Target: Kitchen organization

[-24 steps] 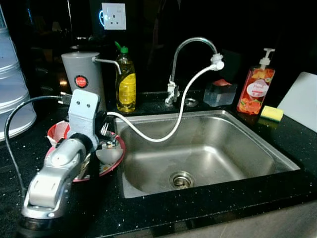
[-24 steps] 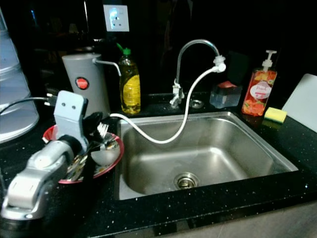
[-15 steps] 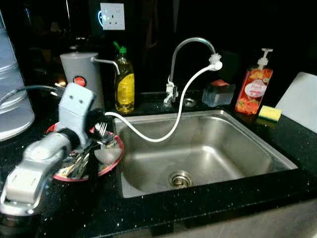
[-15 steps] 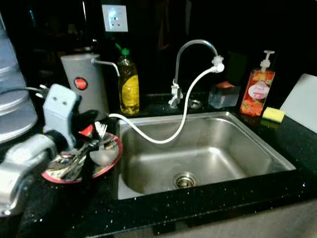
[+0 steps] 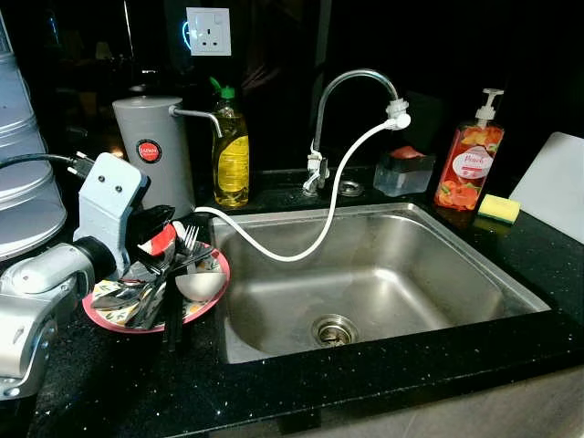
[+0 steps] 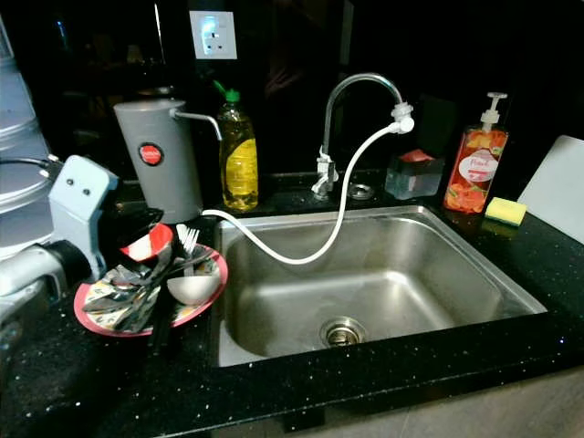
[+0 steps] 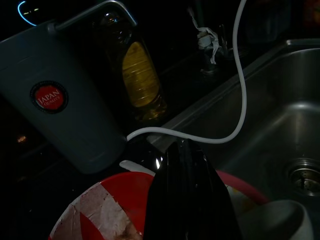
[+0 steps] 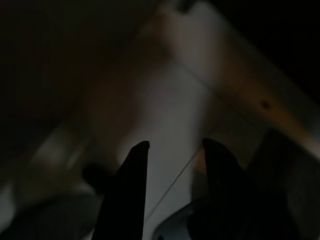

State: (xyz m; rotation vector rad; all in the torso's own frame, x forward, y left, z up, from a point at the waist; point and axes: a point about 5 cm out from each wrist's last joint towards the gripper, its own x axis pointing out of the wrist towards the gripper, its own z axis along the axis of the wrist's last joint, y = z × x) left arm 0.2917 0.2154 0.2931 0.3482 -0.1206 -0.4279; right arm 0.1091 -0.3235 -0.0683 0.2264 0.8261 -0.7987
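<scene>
Compared with the frame 0.8 s earlier, the left arm has drawn back toward the left edge, uncovering most of the red plate (image 5: pixel 212 290); the other items keep their places on the counter.

Left to right: the left gripper (image 7: pixel 186 150) hovers over the plate's back-left part, its black fingers (image 7: pixel 187 190) pressed together with no gap between them and nothing held. The plate sits on the black speckled counter (image 5: pixel 383 383), its right rim just beside the sink's left edge. It carries spoons, a fork (image 5: pixel 190 239) and a white bowl (image 5: pixel 200 286). Behind the plate stands a grey dispenser (image 5: pixel 155 151), with a yellow soap bottle (image 5: pixel 231 155) just to its right; both hem in the back of the plate.

The steel sink (image 5: pixel 429 246) is open and bare, drain (image 5: pixel 334 329) at its near centre. A white hose (image 5: pixel 319 228) hangs from the curved tap (image 5: pixel 351 87) and loops across the sink's left part toward the plate. Behind the sink's far rim sit a clear container (image 5: pixel 404 172), an orange pump bottle (image 5: pixel 471 164), a yellow sponge (image 5: pixel 499 208) and a white board (image 5: pixel 557 187).

The right gripper (image 8: pixel 172 147) hangs in shade, its fingers apart.
</scene>
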